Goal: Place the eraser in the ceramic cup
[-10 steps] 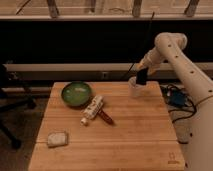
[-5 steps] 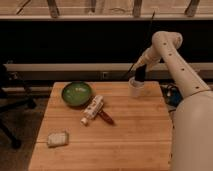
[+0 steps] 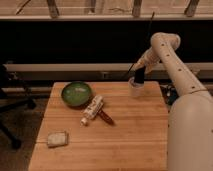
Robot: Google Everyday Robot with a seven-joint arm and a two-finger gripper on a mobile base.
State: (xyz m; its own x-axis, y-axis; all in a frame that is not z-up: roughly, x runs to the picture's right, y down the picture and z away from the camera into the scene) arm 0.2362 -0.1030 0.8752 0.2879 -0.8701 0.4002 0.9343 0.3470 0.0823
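Hovering gripper (image 3: 139, 76), seemingly over ceramic cup (image 3: 135, 88)

Wood-plank table (image 3: 130, 140); glossy green bowl (image 3: 76, 94); white ceramic cup (image 3: 135, 89) under dark hand (image 3: 140, 76).

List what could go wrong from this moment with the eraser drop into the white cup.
1. The ceramic cup stands near the far edge of the table; a nudge from the gripper, right above its mouth, might tip it or push it off.
2. The eraser is not distinguishable at the gripper, so it may catch on the rim and fall outside the cup.
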